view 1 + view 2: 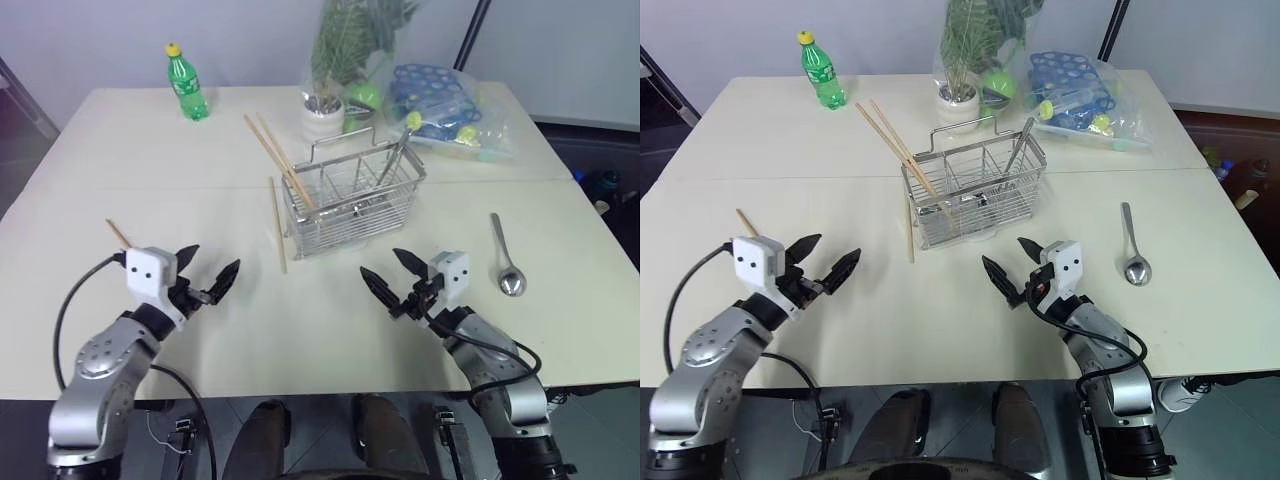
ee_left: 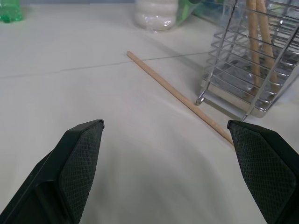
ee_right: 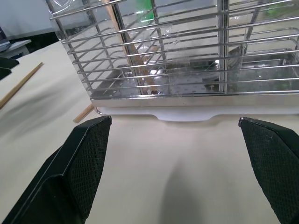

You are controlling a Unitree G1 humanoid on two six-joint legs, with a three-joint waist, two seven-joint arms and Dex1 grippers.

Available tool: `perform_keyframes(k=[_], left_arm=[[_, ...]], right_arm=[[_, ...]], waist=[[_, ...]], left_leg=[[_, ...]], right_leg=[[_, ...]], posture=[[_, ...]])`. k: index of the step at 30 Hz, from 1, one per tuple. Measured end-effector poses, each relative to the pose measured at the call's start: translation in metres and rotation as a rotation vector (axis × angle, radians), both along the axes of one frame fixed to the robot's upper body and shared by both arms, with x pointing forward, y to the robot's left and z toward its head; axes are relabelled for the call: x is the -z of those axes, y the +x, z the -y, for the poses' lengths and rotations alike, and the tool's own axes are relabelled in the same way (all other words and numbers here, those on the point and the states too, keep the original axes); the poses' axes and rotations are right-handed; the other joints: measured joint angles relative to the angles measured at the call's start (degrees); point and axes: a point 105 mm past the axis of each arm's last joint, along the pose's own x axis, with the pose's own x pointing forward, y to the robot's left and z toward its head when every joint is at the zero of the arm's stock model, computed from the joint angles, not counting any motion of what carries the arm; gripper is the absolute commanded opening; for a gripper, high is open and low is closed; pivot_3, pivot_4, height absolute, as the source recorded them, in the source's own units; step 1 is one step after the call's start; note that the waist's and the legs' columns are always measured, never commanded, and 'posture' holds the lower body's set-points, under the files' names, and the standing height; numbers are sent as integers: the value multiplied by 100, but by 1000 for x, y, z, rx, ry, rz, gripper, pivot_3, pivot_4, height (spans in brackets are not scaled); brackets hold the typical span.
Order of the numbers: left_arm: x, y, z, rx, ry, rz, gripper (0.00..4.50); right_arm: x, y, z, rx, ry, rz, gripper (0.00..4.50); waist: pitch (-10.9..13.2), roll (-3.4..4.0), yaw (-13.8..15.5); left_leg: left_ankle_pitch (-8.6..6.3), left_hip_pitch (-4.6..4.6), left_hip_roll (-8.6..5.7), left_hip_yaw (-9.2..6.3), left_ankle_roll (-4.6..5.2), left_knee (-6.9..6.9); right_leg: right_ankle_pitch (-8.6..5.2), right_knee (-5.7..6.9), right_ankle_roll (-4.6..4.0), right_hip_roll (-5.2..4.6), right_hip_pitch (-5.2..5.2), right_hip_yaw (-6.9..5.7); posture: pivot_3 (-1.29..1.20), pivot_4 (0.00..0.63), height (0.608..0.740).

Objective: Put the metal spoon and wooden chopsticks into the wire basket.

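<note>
The wire basket (image 1: 350, 200) stands at the table's middle, with two wooden chopsticks (image 1: 272, 148) leaning out of its left end and a metal utensil (image 1: 396, 160) upright in its right end. One more chopstick (image 1: 278, 228) lies flat just left of the basket, and another (image 1: 118, 233) pokes out behind my left hand. The metal spoon (image 1: 508, 262) lies on the table to the right. My left gripper (image 1: 214, 262) and right gripper (image 1: 381, 263) both hover open and empty near the front, the right one facing the basket (image 3: 187, 56). The left wrist view looks toward the flat chopstick (image 2: 177, 95).
A green bottle (image 1: 186, 84) stands at the back left. A white plant pot (image 1: 322, 115) sits right behind the basket, and a clear bag of blue and green items (image 1: 445, 105) lies at the back right. The table's front edge runs just below both hands.
</note>
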Motion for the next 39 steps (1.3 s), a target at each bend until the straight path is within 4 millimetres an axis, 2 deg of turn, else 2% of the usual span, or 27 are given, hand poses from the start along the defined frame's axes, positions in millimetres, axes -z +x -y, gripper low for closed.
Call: perform_keyframes(k=[3, 8, 11, 14, 17, 22, 27, 33, 39], left_arm=[[-12, -2, 2, 60, 22, 13, 4449], [-56, 4, 12, 171, -7, 99, 4449], [-79, -2, 28, 309, -30, 131, 4449], [-90, -16, 45, 481, -23, 104, 4449], [-94, -26, 54, 600, -1, 74, 4449], [-95, -34, 60, 695, -5, 52, 4449], [-88, -34, 65, 740, -12, 29, 4449], [-81, -33, 70, 761, -51, 24, 4449], [-72, -37, 69, 775, -68, 2, 4449]], right_arm=[[0, 2, 0, -4, -1, -1, 4500], [-1, 3, -1, -9, -1, 1, 4500], [1, 4, -1, -8, 0, -4, 4500], [1, 4, 0, -7, -1, -6, 4500], [1, 5, 0, -7, -1, -6, 4500], [1, 5, 3, 3, -6, -8, 4500], [-3, 6, 20, 54, -11, -20, 4500], [-32, 10, 51, 91, -46, 0, 4500], [-64, 10, 105, 133, -195, -6, 4500]], waist=[[0, 0, -1], [0, 1, -1], [1, 1, -15], [3, 5, -42], [4, 8, -31], [4, 8, -28], [5, 8, -21], [6, 10, -16], [7, 12, -8]], left_leg=[[0, 0, 0, 0, 0, 0], [0, -1, 0, -1, 0, 2], [0, 0, 0, 0, 0, -2], [0, 2, 1, 0, 0, -4], [0, 2, 1, 1, 0, -2], [0, 2, 1, 1, 0, -2], [0, 2, 0, 1, 0, 0], [0, 0, 0, 2, 0, 0], [-1, 0, 1, 6, 3, 1]], right_leg=[[0, 0, 0, 0, 0, 0], [1, 1, 1, 0, 0, 0], [1, 2, 2, 0, -1, 0], [0, 5, 1, 1, -4, 0], [0, 8, 0, 2, -2, 0], [-1, 8, -1, 2, -2, 0], [-1, 8, -1, 2, -1, 1], [-1, 7, -1, 1, -1, 2], [-1, 3, -2, 1, 1, 4]], posture=[[0, 150, 740], [0, 150, 740], [0, 150, 740], [0, 150, 740], [0, 150, 740], [0, 150, 740], [0, 150, 740], [0, 150, 740], [0, 150, 740]])
